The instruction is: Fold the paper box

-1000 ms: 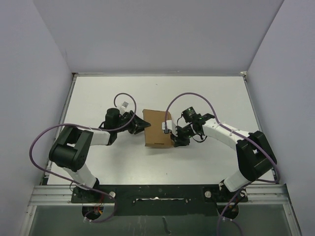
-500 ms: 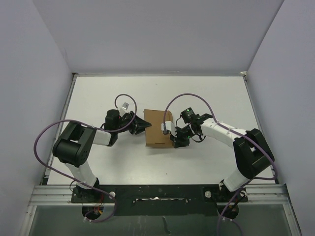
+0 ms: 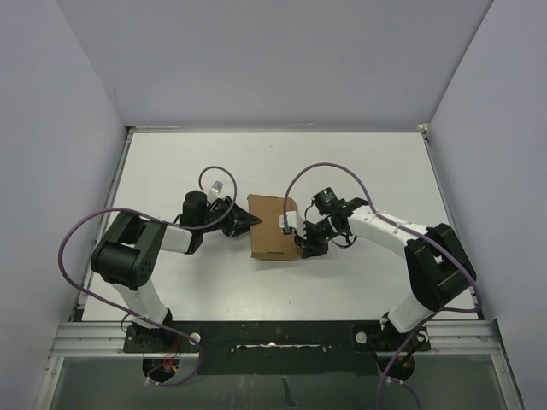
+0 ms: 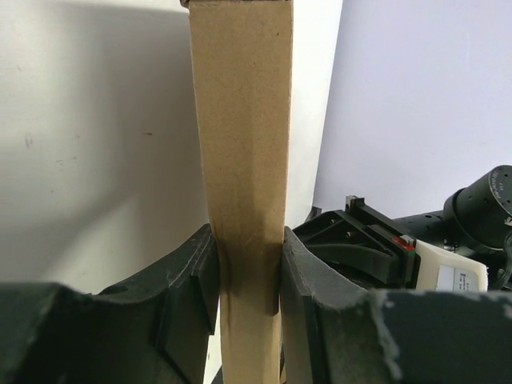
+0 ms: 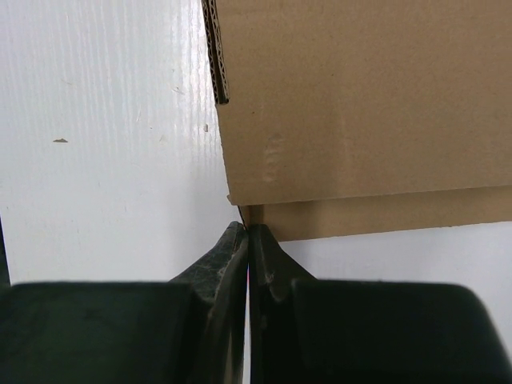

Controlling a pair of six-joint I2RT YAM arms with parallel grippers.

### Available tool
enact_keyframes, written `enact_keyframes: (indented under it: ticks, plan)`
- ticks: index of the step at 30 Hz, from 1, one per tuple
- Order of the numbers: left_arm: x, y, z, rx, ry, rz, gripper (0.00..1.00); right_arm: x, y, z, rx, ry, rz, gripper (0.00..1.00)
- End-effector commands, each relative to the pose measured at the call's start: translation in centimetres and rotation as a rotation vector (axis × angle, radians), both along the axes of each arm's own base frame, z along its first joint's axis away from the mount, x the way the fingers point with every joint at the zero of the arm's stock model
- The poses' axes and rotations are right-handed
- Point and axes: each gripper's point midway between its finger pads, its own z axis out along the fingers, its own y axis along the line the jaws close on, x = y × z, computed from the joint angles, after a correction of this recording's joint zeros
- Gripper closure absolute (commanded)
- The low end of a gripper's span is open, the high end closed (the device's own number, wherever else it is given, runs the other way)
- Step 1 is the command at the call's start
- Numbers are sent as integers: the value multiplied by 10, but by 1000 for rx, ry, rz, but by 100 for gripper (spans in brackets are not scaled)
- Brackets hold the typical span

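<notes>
The paper box (image 3: pixel 270 227) is a thin brown cardboard box held above the white table between the two arms. My left gripper (image 3: pixel 249 222) is shut on the box's left side. In the left wrist view the brown wall (image 4: pixel 242 120) stands upright between the black pads (image 4: pixel 196 276), with the gripper (image 4: pixel 248 256) clamped on it. My right gripper (image 3: pixel 302 241) is at the box's right near corner. In the right wrist view its jaws are closed together, the gripper (image 5: pixel 250 232) touching the box's lower edge (image 5: pixel 360 120) at a corner, holding nothing that I can see.
White table (image 3: pixel 359 171) enclosed by pale walls at the back and both sides. Purple cables (image 3: pixel 299 179) loop above each arm. A black rail (image 3: pixel 273 337) with the arm bases runs along the near edge.
The box has shifted slightly toward the near edge with the left gripper still clamped on it. The right gripper has stayed in place against the box.
</notes>
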Motion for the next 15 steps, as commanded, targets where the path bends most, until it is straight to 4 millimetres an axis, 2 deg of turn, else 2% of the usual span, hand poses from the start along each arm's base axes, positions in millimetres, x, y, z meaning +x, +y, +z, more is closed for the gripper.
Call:
enact_keyframes:
  ticks: [1, 11, 15]
  plan:
    - [2, -4, 22, 6, -92, -65, 94, 16, 14, 23, 62, -60, -1, 100]
    - [2, -14, 22, 19, -95, -78, 94, 17, 16, 12, 9, -15, -12, 100]
    - [4, -12, 16, 40, -82, -67, 94, 17, 17, 4, -28, -10, -9, 100]
